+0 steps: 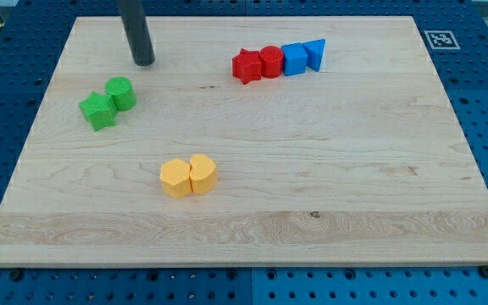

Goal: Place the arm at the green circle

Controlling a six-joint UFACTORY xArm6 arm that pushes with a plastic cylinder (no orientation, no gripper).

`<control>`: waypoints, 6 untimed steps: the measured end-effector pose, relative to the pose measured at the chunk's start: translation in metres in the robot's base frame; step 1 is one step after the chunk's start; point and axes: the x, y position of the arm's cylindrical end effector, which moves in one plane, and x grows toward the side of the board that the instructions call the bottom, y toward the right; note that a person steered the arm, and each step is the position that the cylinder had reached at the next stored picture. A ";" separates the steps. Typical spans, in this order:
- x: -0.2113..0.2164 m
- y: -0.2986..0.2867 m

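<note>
The green circle (122, 91) is a short green cylinder standing on the wooden board at the view's upper left. A green star block (98, 110) touches it on its lower left. My tip (144, 61) is the lower end of a dark rod that comes down from the view's top edge. It rests on the board a short way above and to the right of the green circle, with a small gap between them.
A row of a red star (246, 66), a red cylinder (270, 62), a blue cube (295, 59) and a blue triangle (315, 54) lies at the upper middle. Two yellow blocks (188, 176) sit side by side at the lower middle. The board's edge (227, 267) borders blue pegboard.
</note>
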 end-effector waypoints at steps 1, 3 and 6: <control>-0.001 -0.025; 0.024 -0.052; 0.046 -0.047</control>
